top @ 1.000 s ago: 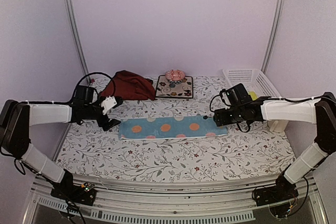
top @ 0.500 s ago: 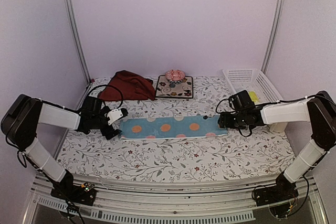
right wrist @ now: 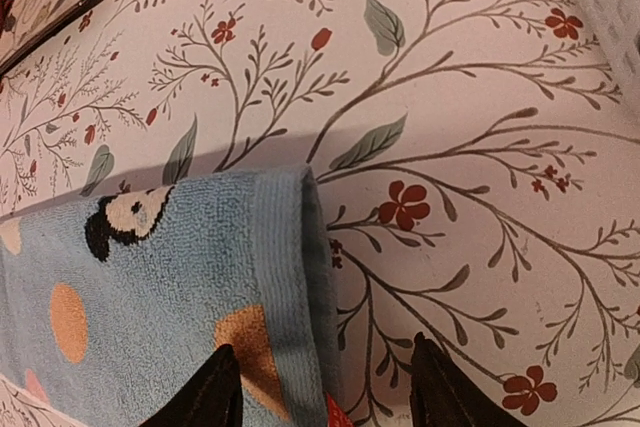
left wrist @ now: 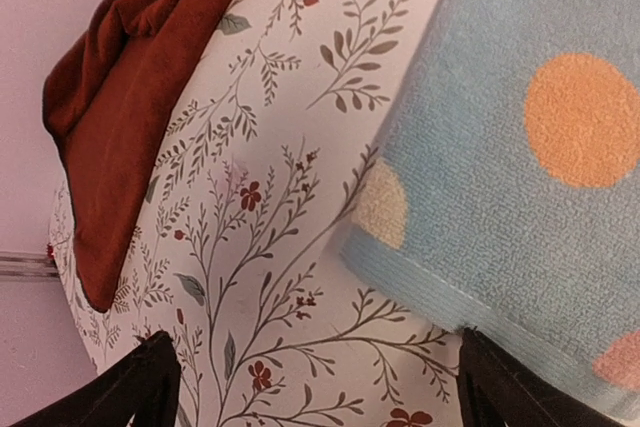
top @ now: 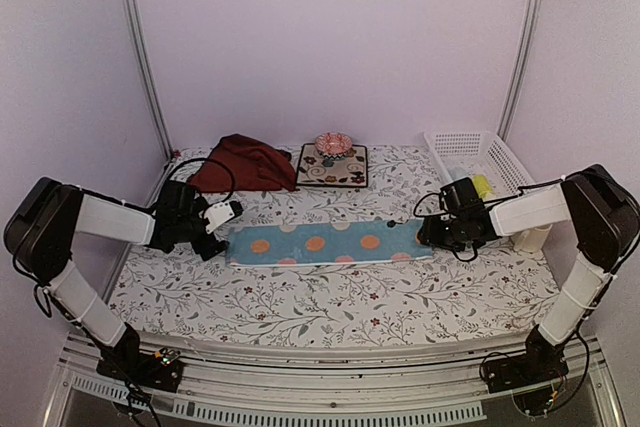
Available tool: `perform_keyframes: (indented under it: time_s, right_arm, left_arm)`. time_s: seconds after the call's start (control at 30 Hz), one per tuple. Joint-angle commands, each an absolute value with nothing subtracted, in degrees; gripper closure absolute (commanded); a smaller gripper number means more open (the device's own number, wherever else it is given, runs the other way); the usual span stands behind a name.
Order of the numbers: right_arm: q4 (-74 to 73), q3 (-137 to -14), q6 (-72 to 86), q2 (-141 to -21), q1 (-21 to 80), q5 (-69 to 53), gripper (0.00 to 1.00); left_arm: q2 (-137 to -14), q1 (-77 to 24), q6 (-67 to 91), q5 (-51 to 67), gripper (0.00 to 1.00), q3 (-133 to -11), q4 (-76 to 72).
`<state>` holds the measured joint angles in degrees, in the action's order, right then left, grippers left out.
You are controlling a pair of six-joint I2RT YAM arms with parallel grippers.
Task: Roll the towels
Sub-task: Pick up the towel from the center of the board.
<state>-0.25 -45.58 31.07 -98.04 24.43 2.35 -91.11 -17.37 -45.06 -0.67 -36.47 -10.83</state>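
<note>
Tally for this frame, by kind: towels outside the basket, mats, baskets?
Towels: 2, a light blue dotted terry towel, a crumpled dark red cloth towel
Mats: 1, a square dark floral mat
Baskets: 1, a white plastic lattice basket
Total: 4

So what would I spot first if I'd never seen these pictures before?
Probably the long light blue towel with orange dots, lying flat across the middle of the flowery table. A black pincer sits at each end of it, the left pincer open and the right pincer closing. At the back left, a dark red towel lies in a heap.
</note>
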Motion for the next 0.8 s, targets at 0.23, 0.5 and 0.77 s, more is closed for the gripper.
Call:
perform_keyframes:
  time_s: [0.23,0.5,0.77]
  right_arm:
    - [4.2,-44.6,34.4,-102.0,21.8,-4.9,0.6]
    - [6.1,-43.9,35.0,-103.0,21.8,-9.4,0.67]
    - [5.7,-43.7,35.0,-102.6,21.8,-10.0,0.71]
  left_arm:
    - [-92.6,-17.0,-37.6,-3.9,0.03,-40.9,-13.5]
    - [-93.6,-16.8,-35.1,-5.4,0.03,-40.8,-14.5]
    - [-100.1,-16.8,-34.3,-12.1,0.03,-44.9,-17.0]
